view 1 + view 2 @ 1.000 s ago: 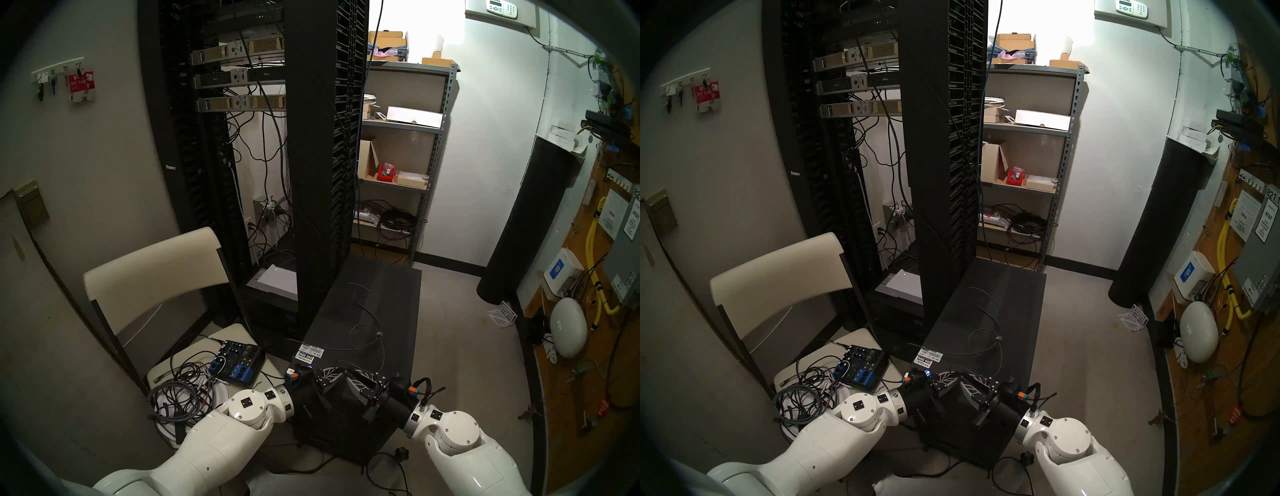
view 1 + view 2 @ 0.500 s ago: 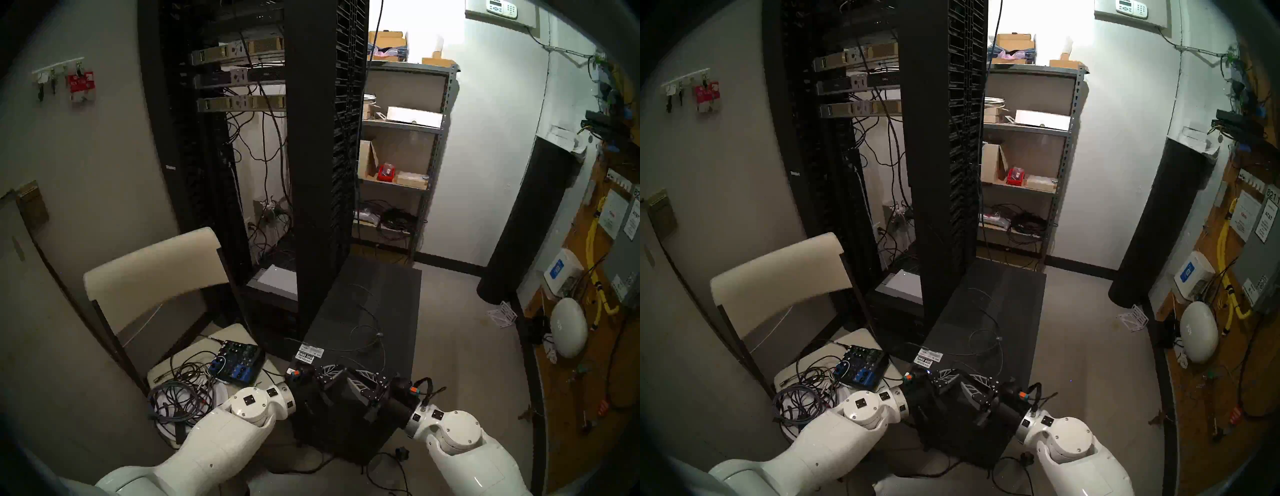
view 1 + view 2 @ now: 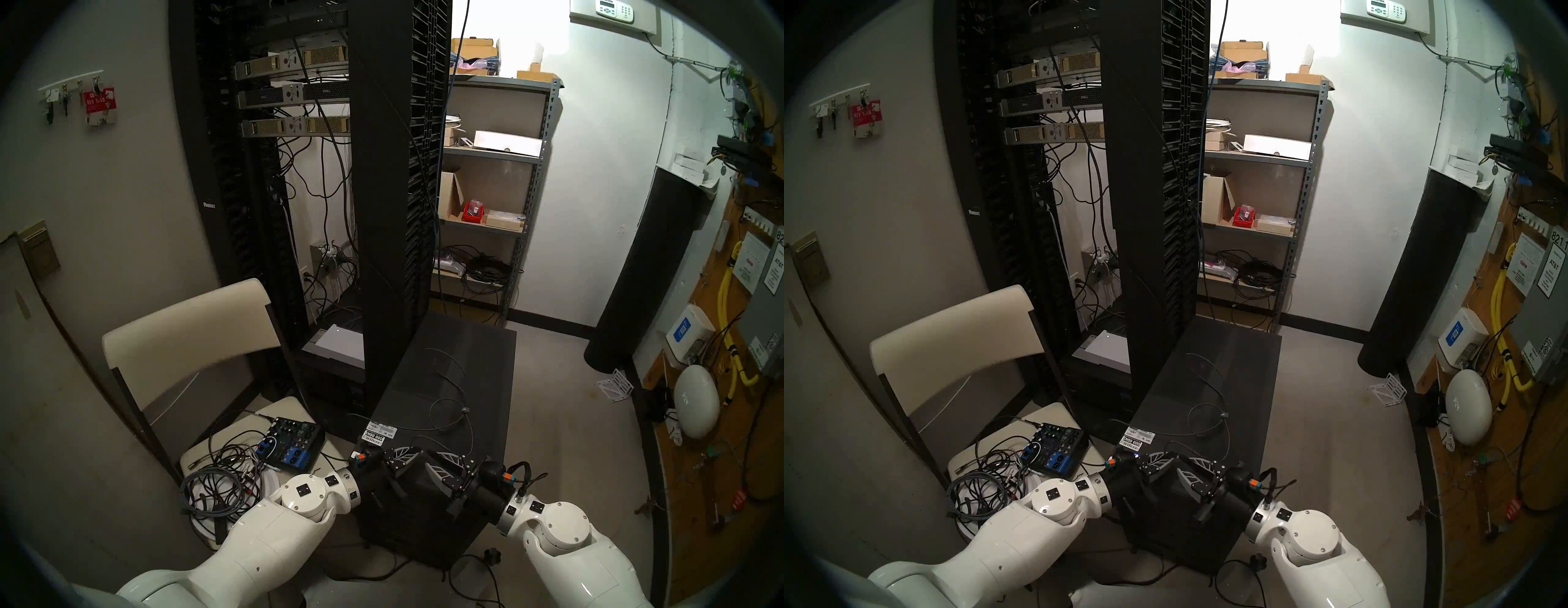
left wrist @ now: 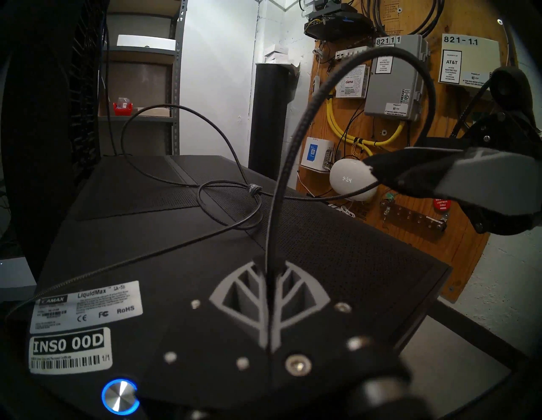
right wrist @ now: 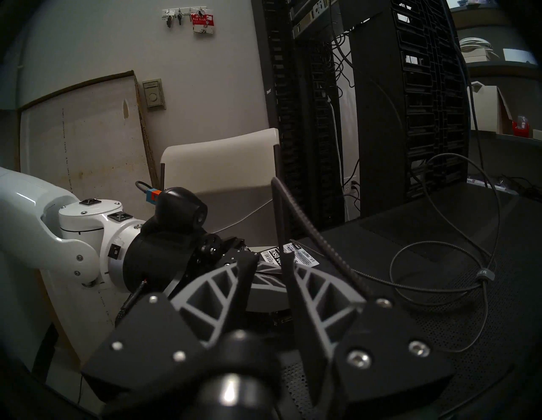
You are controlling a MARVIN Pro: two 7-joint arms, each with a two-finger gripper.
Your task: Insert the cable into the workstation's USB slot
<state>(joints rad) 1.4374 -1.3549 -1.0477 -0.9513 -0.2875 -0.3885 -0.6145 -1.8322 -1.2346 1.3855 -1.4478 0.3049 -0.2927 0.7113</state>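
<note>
Change: almost nothing has moved since the earlier frames; both arms sit where they were over the near end of the workstation (image 3: 445, 407), and the loops on its top lie as before.
Left gripper (image 4: 271, 272): jaws pressed fully together on the cable (image 4: 296, 137), which rises stiffly from between the fingertips, arcs over and drops toward the right gripper's fingers (image 4: 425, 170).
Right gripper (image 5: 275, 264): partly open (a narrow gap shows between its fingers in its own wrist view); the braided cable runs beside one finger, and whether it is gripped I cannot tell.
Near edge of the top: white barcode labels (image 4: 70, 349) and the blue-lit round button (image 4: 120, 396), just beside the left gripper.
Middle of the top: slack cable in loose loops, gathered by a small bead (image 3: 465, 410).
Far end: bare mesh panel, tall black server rack (image 3: 394, 170) just beyond the left edge.
USB slot: not visible in any view.
Handling: light, thin, braided; springy enough to hold an arch, limp over long runs. Best taken at the rigid plug, close behind it (the plug itself is hidden here).
</note>
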